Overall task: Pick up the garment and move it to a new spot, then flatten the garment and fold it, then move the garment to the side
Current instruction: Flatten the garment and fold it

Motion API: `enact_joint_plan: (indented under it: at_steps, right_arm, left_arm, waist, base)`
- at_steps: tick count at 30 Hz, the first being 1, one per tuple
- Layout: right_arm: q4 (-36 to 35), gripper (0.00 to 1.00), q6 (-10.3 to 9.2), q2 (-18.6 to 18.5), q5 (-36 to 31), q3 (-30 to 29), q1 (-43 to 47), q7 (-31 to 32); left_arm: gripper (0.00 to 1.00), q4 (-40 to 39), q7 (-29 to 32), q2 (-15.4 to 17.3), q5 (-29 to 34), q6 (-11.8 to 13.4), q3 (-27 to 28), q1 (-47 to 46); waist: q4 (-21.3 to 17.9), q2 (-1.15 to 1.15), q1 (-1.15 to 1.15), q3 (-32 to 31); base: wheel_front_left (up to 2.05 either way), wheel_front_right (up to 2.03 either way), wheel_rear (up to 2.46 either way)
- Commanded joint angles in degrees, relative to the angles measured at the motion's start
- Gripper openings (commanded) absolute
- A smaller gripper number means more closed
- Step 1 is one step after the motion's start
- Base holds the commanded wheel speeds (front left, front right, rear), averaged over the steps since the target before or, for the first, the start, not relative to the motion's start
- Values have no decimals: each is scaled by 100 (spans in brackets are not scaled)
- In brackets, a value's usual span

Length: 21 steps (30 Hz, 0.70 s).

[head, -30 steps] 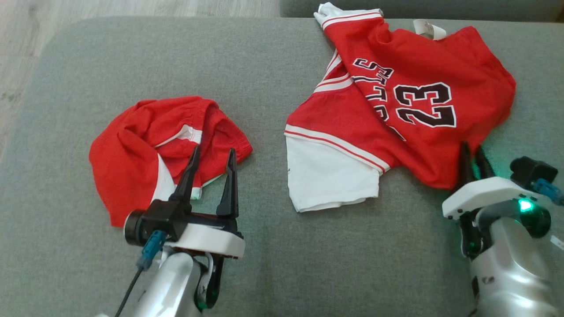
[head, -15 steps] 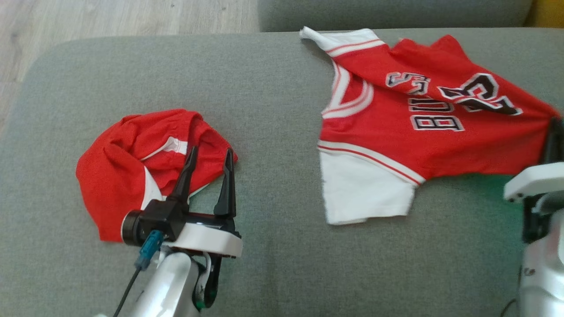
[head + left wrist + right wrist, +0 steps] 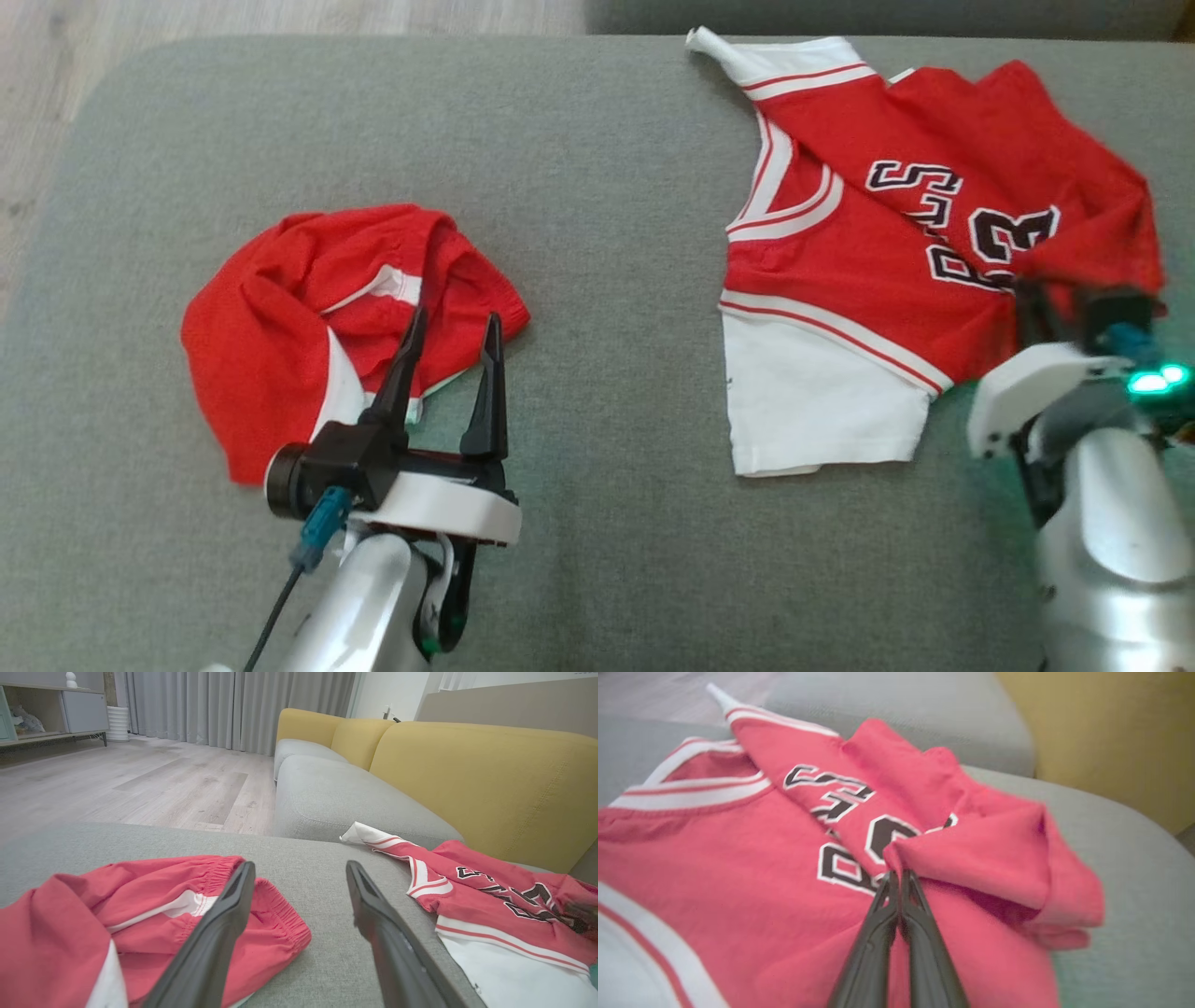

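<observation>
Lower left of the head view: the left gripper (image 3: 453,322) has two long, dark, tapering fingers (image 3: 396,385) on a black block. A round black camera barrel (image 3: 285,483) with a pale rim sits at the block's left, over a blue plug (image 3: 317,539) trailing a thin dark cable (image 3: 275,616). Below are a curved white wrist plate (image 3: 448,513) and a glossy silver forearm (image 3: 359,607). Lower right, blurred: the right gripper (image 3: 1032,297), dark-fingered, with a right wrist plate (image 3: 1018,401) in white, a silver right forearm (image 3: 1111,541), a second blue plug (image 3: 1125,338) and a glowing green light (image 3: 1153,381).
</observation>
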Motion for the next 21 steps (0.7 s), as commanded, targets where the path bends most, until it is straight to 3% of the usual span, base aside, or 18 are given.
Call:
enact_joint_plan:
  at_steps: [1, 3, 4, 5, 14, 21]
  right_arm:
    - [43, 0, -4, -13, 40, 219, -224, -49]
    - [339, 0, -4, -13, 9, 308, -317, -102]
    - [472, 78, -4, -13, 6, 326, -367, -152]
    - [590, 100, -4, -13, -34, 343, -410, -192]
    - [925, 100, -4, -13, 502, 611, -573, -1023]
    - [232, 100, -4, -13, 1423, 1107, -157, -1509]
  left_arm:
    - [100, -160, -56, 42, -27, 7, 135, -264]
    - [100, -153, -56, 42, -14, 9, 139, -275]
    - [100, -149, -56, 42, -7, 9, 141, -278]
    - [100, -148, -56, 42, -1, 8, 144, -280]
    - [100, -120, -56, 42, 79, 2, 254, -260]
    - [100, -126, -56, 42, 119, -12, 335, -185]
  waist:
    - [41, 0, 0, 51]
    - [52, 0, 0, 76]
    - [55, 0, 0, 86]
    - [56, 0, 0, 93]
    - [-126, 0, 0, 66]
    - [-423, 0, 0, -123]
  base:
    - [0, 0, 0]
    - [0, 0, 0]
    - [0, 0, 0]
    - [0, 0, 0]
    - [0, 0, 0]
    - [0, 0, 0]
